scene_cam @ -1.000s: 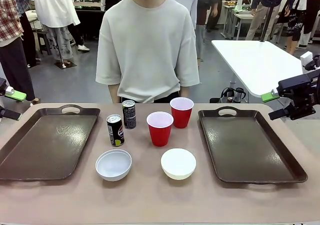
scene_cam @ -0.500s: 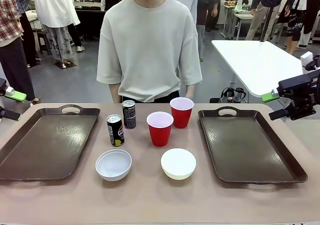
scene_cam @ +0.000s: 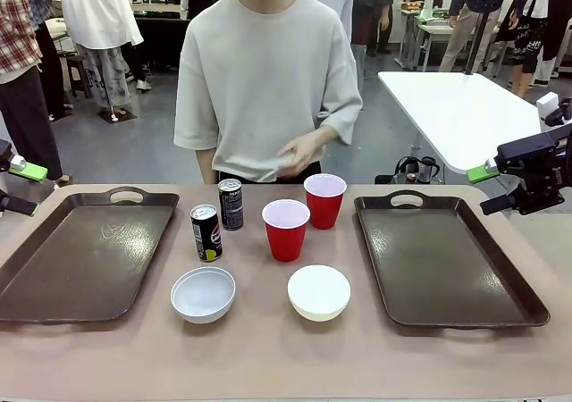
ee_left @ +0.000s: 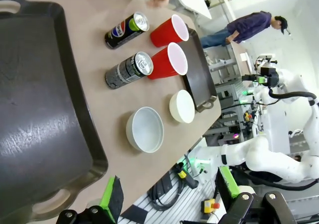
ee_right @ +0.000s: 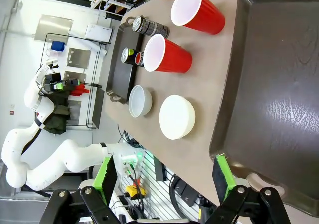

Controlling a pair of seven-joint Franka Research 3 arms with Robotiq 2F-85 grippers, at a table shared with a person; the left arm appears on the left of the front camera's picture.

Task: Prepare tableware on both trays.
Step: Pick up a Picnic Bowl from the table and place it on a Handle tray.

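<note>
Bright overhead light, tray glare, wide-angle wrist distortion

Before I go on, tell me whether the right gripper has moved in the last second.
No. The right gripper hangs at the same spot off the right tray's far corner.

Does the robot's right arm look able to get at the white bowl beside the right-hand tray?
Probably yes. The right gripper hangs open beside the far right corner of the tray, and just that low tray lies between it and the bowl. The nearest red cup stands farther back.
</note>
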